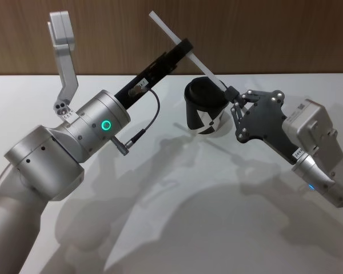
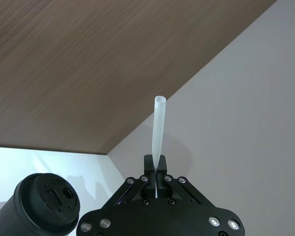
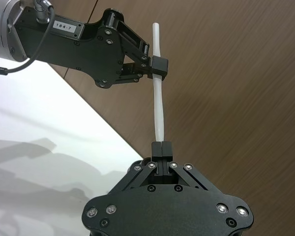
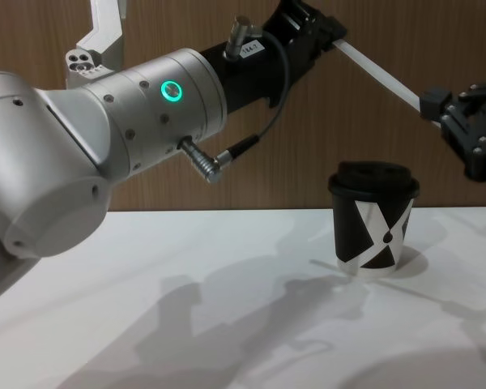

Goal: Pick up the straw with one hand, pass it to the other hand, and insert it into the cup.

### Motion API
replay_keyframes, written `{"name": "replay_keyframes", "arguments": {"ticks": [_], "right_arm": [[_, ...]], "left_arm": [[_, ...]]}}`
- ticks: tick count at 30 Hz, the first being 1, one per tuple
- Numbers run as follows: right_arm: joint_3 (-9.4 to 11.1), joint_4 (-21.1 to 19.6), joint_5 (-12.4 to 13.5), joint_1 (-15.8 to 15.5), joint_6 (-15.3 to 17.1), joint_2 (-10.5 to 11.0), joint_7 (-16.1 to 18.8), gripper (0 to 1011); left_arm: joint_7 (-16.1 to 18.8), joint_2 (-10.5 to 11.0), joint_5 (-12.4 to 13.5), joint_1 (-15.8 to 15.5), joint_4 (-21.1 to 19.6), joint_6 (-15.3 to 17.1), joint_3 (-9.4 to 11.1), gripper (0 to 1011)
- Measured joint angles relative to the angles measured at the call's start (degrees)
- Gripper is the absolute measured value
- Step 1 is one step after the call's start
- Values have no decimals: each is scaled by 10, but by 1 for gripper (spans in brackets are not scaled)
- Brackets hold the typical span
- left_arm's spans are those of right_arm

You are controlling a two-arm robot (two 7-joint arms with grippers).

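Note:
The white straw hangs slanted in the air above the table, held at two places. My left gripper is shut on its middle, seen in the right wrist view as the left gripper clamped around the straw. My right gripper is shut on the straw's lower end, just above the cup. The black cup with its domed lid and white X pattern stands upright on the table below both grippers. In the chest view the straw spans from the left gripper to the right gripper, above the cup.
The white table spreads out in front of the cup, crossed by the arms' shadows. A brown wood-grain wall stands right behind the table's far edge. My left arm's silver body bulks large at the left.

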Motion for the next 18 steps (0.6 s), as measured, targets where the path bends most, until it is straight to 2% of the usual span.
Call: {"name": "replay_keyframes", "arguments": {"ticks": [4, 10, 11, 18], "right_arm": [[0, 0, 0, 0, 0, 0, 0, 15], [0, 0, 0, 0, 0, 0, 0, 181], [0, 0, 0, 0, 0, 0, 0, 181], [0, 0, 0, 0, 0, 0, 0, 399]], "left_arm": [[0, 0, 0, 0, 0, 0, 0, 19], [0, 0, 0, 0, 0, 0, 0, 19], [0, 0, 0, 0, 0, 0, 0, 19], [0, 1, 2, 0, 0, -3, 1, 19]]}}
